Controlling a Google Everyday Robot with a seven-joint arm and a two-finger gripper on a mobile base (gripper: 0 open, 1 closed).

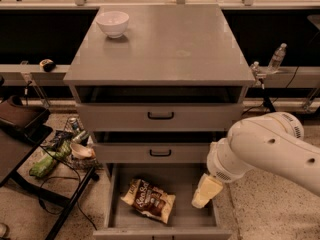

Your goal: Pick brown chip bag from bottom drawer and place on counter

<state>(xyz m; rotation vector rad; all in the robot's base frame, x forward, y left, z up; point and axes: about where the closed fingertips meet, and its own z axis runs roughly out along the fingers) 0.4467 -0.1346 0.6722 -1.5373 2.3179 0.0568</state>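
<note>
The brown chip bag (148, 199) lies flat in the open bottom drawer (165, 224), left of its middle. It has a dark brown centre, white lettering and cream edges. My gripper (204, 195) hangs at the end of the white arm (272, 149), over the drawer's right side, to the right of the bag and apart from it. It holds nothing. The grey counter (165, 44) tops the cabinet above.
A white bowl (112, 23) stands at the counter's back left. Two upper drawers with black handles (160, 116) stick out slightly. A dark side table (20, 134) and a green bag (45, 165) with clutter are at the left. A water bottle (276, 58) stands on the right ledge.
</note>
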